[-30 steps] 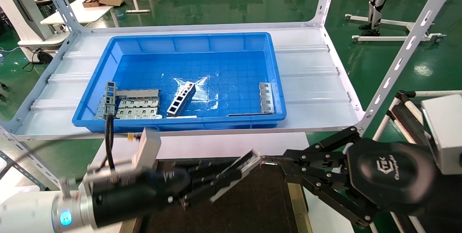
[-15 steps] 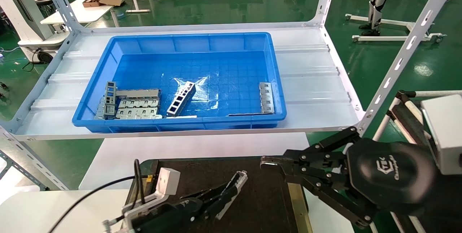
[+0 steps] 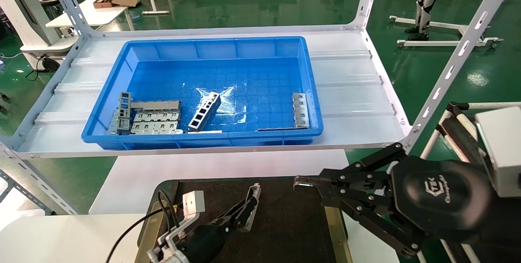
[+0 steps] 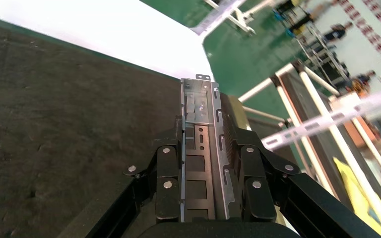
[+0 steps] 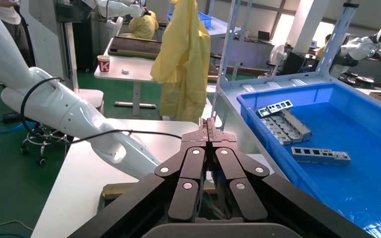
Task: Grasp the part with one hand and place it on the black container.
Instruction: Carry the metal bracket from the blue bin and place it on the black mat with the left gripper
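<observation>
the left claw [image 3: 244, 214], clamped on the channel [image 3: 251, 206] tilted toward one o'clock above the tray [image 3: 293, 222], could drop it skewed.

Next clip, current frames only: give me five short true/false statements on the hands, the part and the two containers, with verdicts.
1. The left hand is shut on the part. True.
2. The part lies loose in the blue bin. False: it is gripped over the black container.
3. The right hand is open. False: its fingers meet, holding nothing.
4. Other metal pieces lie in the blue bin. True.
5. The black container sits inside the blue bin. False: it lies nearer the robot, outside it.
</observation>
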Robot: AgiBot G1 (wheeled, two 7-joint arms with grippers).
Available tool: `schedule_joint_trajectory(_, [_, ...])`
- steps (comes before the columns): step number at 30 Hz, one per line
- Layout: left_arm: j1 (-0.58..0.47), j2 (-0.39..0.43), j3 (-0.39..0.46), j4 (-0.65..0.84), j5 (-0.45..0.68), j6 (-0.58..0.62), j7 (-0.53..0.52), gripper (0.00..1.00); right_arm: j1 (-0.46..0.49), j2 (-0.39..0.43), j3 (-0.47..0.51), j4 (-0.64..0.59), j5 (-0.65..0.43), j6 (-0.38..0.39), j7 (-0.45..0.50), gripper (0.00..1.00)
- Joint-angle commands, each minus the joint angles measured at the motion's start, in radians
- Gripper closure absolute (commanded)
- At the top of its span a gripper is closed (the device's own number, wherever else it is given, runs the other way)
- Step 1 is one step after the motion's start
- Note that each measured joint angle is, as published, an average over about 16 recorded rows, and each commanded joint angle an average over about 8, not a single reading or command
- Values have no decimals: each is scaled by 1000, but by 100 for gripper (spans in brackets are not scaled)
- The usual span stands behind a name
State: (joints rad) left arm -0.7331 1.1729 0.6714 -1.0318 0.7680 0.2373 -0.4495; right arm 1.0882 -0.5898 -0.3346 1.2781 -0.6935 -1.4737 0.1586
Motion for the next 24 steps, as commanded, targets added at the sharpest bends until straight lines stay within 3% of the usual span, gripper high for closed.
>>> schedule_joint_trajectory(1, [-3,32,-4,25,-4,-38,-4,100,0,0,0,0,0,0,0,100])
schedule_joint_trajectory(12, [-40,161,-51,172,3,-103,47,100,0,0,0,0,0,0,0,100])
schedule_joint_trajectory(24, [-78,187,-12,264,-47,-126,57,100,0,0,-1,0,0,0,0,100])
